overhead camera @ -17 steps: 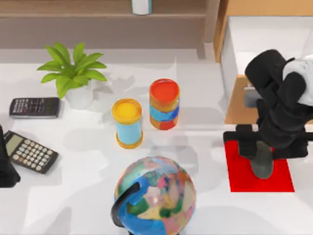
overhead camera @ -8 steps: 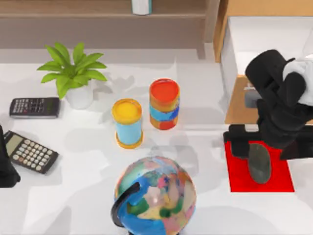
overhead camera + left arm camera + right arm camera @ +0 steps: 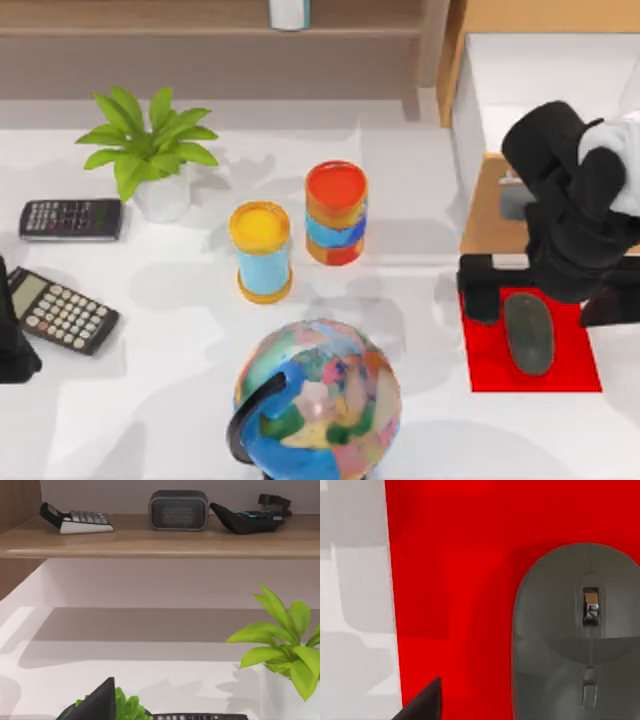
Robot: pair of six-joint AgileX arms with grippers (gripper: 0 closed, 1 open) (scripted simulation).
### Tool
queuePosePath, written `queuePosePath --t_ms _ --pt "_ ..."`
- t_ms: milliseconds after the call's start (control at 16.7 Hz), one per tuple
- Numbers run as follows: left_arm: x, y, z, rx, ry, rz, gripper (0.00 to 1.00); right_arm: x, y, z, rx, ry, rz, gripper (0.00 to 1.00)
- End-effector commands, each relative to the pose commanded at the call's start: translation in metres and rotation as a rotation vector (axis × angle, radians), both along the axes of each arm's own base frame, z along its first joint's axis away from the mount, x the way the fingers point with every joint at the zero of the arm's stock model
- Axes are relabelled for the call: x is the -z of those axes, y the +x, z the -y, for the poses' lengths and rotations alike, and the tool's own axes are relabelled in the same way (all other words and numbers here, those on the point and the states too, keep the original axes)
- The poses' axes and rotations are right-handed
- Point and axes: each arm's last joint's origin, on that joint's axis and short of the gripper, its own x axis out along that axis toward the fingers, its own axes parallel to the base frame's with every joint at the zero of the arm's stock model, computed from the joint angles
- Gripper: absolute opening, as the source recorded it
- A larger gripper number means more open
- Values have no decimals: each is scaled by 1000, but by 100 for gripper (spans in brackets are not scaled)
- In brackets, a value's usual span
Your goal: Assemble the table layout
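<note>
1. Left gripper (image 3: pixel 12 348) is parked at the table's (image 3: pixel 180 420) 9 o'clock edge, just beside a slanted calculator (image 3: pixel 62 311). I cannot tell how its grasp stands.
2. A second calculator (image 3: pixel 70 218) and a potted plant (image 3: pixel 150 152) sit toward 10 o'clock. None of these looks involved in the present step.
3. Around the middle stand a yellow-topped canister (image 3: pixel 260 250) and a red-topped canister (image 3: pixel 336 212), close together but apart. A globe (image 3: pixel 320 400) is at 6 o'clock.
4. At roughly 4 o'clock lies the red mat (image 3: pixel 490 362), with a grey computer mouse (image 3: pixel 529 333) resting flat on it, inside its edges. In the right wrist view the mouse has red showing around it.
5. Right gripper (image 3: pixel 543 300) hovers over the mat with its fingers spread wide either side of the mouse and touching nothing — released, holding nothing. The wooden cabinet (image 3: pixel 488 215) is just beyond it, toward 3 o'clock.
6. Judged step: the mouse placement on the mat looks done, and this is the release.
7. The next move calls for lifting the right arm straight up clear of the mouse — without nudging it — and drawing back toward 3 o'clock.
</note>
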Motion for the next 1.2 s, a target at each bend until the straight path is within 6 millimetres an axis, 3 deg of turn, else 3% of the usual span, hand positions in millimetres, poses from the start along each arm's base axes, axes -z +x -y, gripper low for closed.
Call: queuePosePath --t_ms 360,840,1200 --pt "0 0 0 0 0 0 100 -6 -9 -8 -131 22 127 100" --pt "0 0 0 0 0 0 100 14 -45 -25 -634 -11 540 100" --pt "0 0 0 0 0 0 100 32 -68 -19 -982 -212 926 100"
